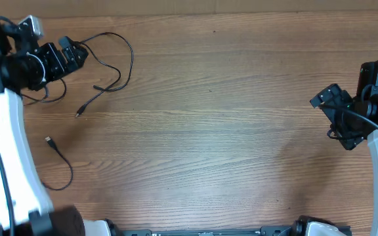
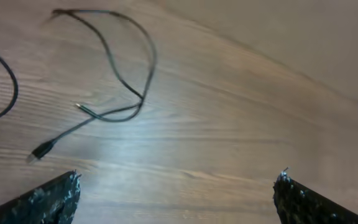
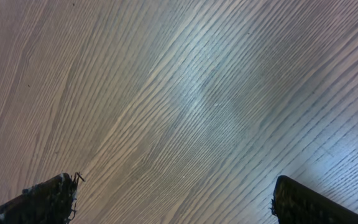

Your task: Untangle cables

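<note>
Over at the left end of the wooden table (image 1: 215, 105) lie the cables, two separate strands. The looped cable (image 1: 125, 65) sprawls just beside the left gripper (image 1: 83, 56), whose jaws stand spread wide and empty; one end of the loop runs right up to the fingers, though I can't tell if it touches. The second cable (image 1: 61, 167) curls well apart from it, near the front edge, beside the left arm's white link (image 1: 8, 151). The right gripper (image 1: 327, 121), jaws equally spread, hangs over bare wood at the far right
</note>
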### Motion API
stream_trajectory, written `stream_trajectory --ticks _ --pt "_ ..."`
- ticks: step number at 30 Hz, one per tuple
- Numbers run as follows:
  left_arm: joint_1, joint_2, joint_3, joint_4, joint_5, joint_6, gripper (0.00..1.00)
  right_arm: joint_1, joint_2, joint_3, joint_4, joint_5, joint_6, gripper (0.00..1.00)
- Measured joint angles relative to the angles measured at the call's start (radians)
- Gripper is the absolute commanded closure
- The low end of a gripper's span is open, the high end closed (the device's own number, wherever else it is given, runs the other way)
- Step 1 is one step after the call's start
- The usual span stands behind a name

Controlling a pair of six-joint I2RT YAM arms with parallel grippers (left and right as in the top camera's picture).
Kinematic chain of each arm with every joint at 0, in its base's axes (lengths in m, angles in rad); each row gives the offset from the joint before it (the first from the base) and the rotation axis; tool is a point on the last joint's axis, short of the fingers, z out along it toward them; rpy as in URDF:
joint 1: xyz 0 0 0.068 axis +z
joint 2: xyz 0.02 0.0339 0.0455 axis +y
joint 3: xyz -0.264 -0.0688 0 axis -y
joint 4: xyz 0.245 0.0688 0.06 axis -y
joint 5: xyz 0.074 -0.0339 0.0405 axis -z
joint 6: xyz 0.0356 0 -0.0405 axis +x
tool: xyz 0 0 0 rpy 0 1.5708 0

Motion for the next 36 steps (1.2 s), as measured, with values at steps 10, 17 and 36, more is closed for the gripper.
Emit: stream_trajectory --ticks 10,17,36 --pt "-0.008 -0.267 0.005 -0.139 0.003 0.124 0.02 0.0 0.0 0.0 0.0 0.0 0.0 0.0" --pt "-0.008 -0.406 -0.14 -0.108 0.025 0.158 0.0 0.0 0.0 0.0 0.001 0.0 0.0 0.0" --pt "-0.008 -0.891 -0.635 0.066 0.239 0.227 0.0 0.0 0.0 0.0 0.001 0.0 0.0 0.0"
